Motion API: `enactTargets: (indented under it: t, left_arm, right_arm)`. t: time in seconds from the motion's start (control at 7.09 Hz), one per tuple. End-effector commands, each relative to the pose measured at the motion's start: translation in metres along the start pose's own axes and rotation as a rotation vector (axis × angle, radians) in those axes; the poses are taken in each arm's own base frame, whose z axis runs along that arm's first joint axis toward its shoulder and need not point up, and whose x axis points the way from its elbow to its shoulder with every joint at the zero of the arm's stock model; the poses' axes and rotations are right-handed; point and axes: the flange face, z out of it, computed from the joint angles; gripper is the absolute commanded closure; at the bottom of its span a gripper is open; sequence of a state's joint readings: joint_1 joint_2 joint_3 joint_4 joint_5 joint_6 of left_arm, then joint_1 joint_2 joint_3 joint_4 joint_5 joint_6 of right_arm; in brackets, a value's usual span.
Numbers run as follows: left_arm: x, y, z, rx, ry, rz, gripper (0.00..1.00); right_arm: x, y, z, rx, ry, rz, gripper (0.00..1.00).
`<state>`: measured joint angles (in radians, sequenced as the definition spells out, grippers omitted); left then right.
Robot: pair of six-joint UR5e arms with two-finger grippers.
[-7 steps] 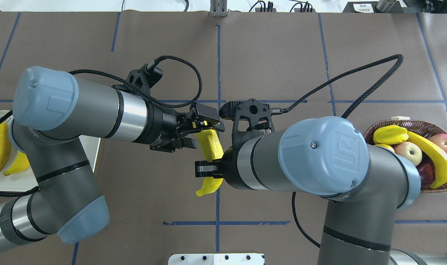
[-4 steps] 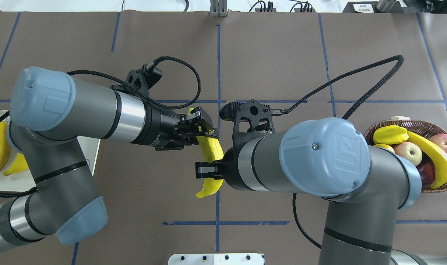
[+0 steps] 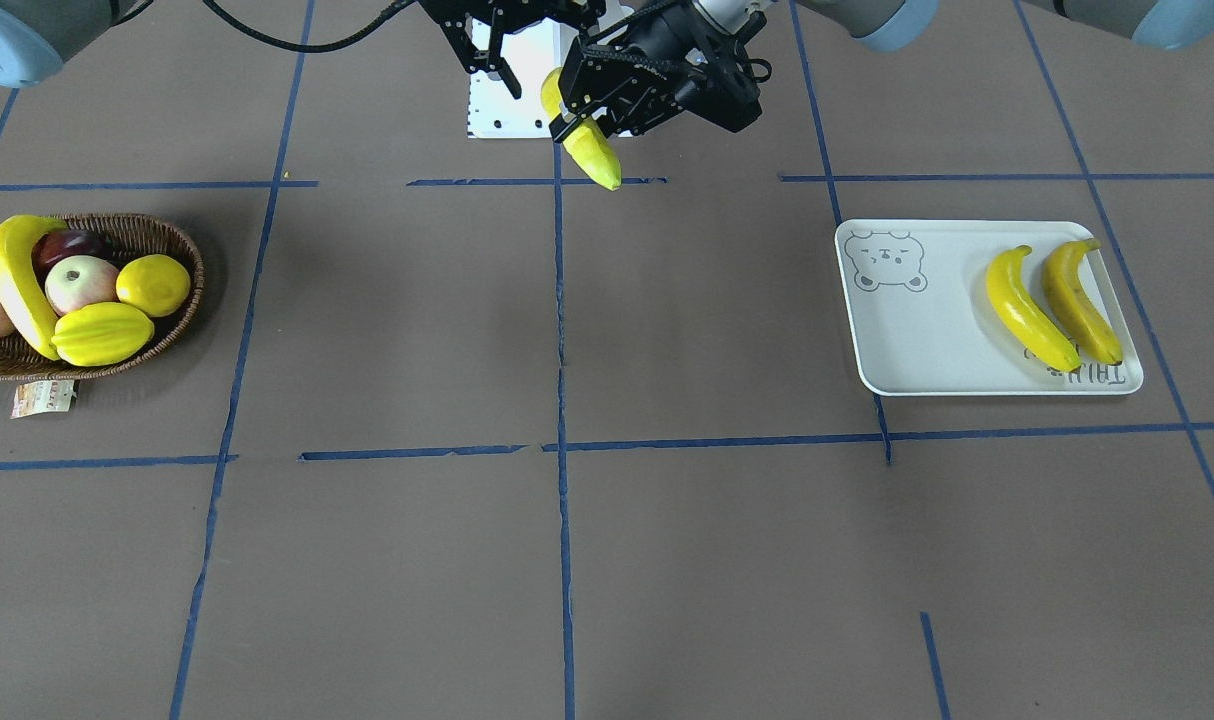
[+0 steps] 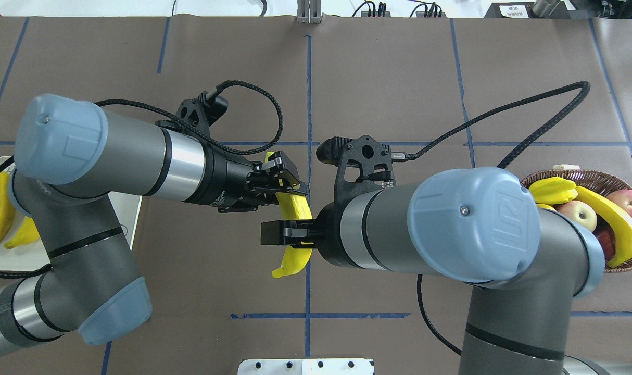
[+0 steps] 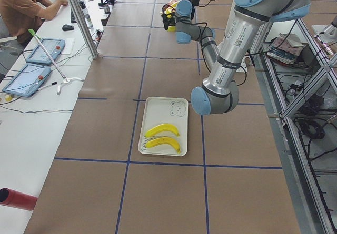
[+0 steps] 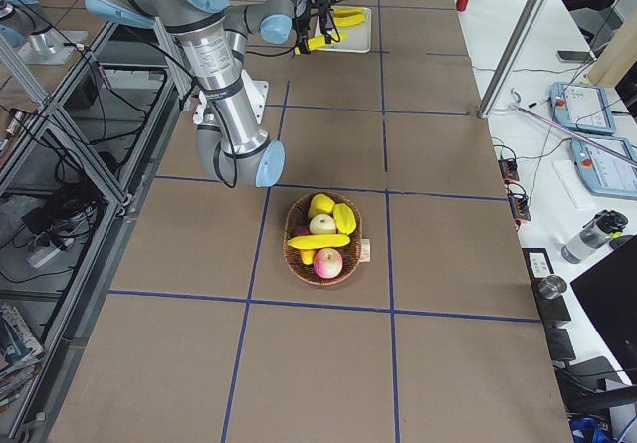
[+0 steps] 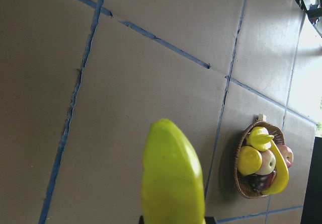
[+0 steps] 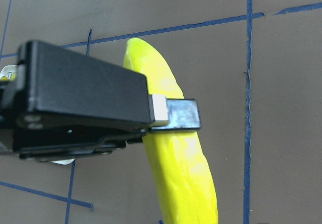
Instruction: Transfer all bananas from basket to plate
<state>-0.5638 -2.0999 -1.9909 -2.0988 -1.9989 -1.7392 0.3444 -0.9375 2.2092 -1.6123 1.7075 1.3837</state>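
Surroundings, right side: the basket [image 3: 182, 300] is set on the table [image 3: 667, 560], well apart from both pairs of jaws, out past the right arm's elbow. A lemon [image 3: 153, 284], a starfruit [image 3: 102, 333], apples [image 3: 80, 283] and one basket banana [image 3: 17, 275] are held in it, the banana on the side farthest from the jaws.
Surroundings, left side: the plate [image 3: 897, 340] is laid well apart from the jaws, beyond the left arm. Two plate bananas [image 3: 1029, 310] are laid side by side at its end away from the jaws, and the bear drawing [image 3: 887, 262] is printed at the nearer end.
In the way: in the overhead view one jaw of the right gripper [image 4: 282, 234] crosses over the held banana [image 4: 298, 208] and hides its middle. A black cable [image 4: 253, 99] is looped behind the left gripper [image 4: 287, 182], apart from the fruit.
Left jaws: clenched on the held banana.
Right jaws: spread apart, as seen in the front-facing view. Whether either one touches the fruit cannot be told.
Held banana: carried in the air over the central tape line [image 4: 308, 94], between the two grippers. One end protrudes past the left jaws toward the operators' side. The other end extends past the right jaws toward the robot's base.
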Motion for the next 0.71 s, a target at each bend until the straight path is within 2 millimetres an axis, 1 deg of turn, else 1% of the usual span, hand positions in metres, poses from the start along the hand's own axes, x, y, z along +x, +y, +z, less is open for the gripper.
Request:
enactTargets:
  t: [0.0,0.14,0.28,0.42,0.56]
  left_arm:
    - [-0.019,-0.028,0.001,0.055,-0.084,-0.047,1.00]
    - [-0.034,-0.046,0.006,0.100,-0.216,-0.108,1.00]
    - [-0.048,-0.065,0.003,0.126,-0.340,-0.065,1.00]
    - [-0.082,-0.081,-0.001,0.135,-0.453,-0.035,1.00]
    - [-0.121,-0.101,-0.016,0.151,-0.516,-0.008,1.00]
  right_arm:
    - [0.003,0.002,-0.019,0.005,-0.024,-0.001,0.00]
    - [0.012,0.003,-0.027,0.007,-0.025,0.000,0.00]
    - [0.021,0.004,-0.035,0.008,-0.025,0.001,0.00]
    - [0.033,0.008,-0.028,-0.021,0.000,0.004,0.00]
    - [0.050,-0.001,-0.022,-0.005,0.044,0.019,0.00]
